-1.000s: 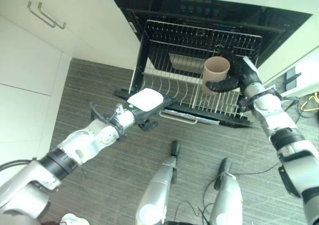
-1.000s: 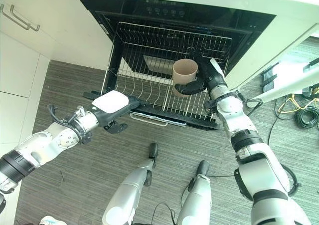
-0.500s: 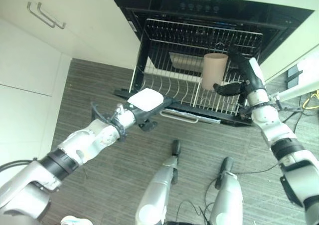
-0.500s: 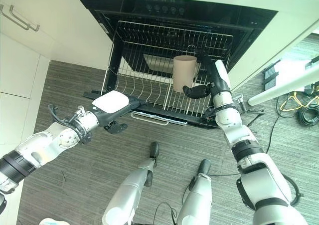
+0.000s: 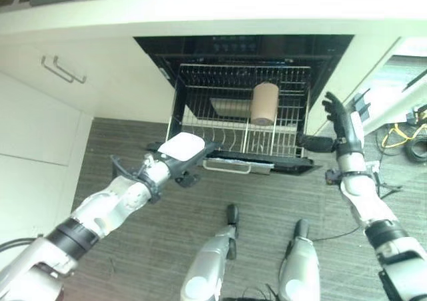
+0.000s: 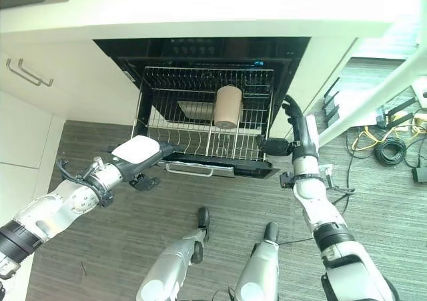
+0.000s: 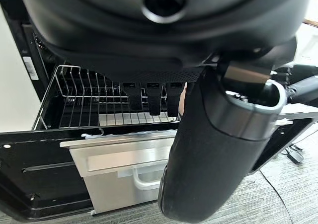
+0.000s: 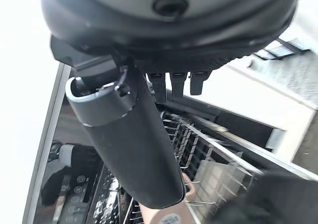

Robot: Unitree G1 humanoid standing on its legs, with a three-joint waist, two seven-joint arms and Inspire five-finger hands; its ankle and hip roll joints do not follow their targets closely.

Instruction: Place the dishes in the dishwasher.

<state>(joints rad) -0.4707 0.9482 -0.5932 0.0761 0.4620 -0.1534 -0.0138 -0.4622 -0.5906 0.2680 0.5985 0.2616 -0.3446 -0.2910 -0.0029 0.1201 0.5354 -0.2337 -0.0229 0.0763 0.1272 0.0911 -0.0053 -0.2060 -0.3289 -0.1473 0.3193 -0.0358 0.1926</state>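
Nearest to me, my left hand reaches out low over the grey wood-grain floor, holding nothing. The flat white piece on top is the hand's own back cover, and I cannot tell how my fingers sit beneath it. Its front edge is just short of the lowered black dishwasher door and the silver handle at the door's near lip.

My right hand is up at the right side of the opening, fingers spread and straight, thumb pointing in toward the rack, holding nothing. It stands apart from the tan cylindrical cup, which is upside down in the wire dish rack, toward the rack's right half.

So the cup looks placed, and no plate is left in my hands. The rack's row of upright tines lies straight ahead of my left hand and slightly to the right, beyond the door's edge. My left hand is plainly the nearer one to those tines. I judge that the plate, now lying flat, must be turned onto its edge so it can slide between two tines, and a careless tilt could let it slip off.
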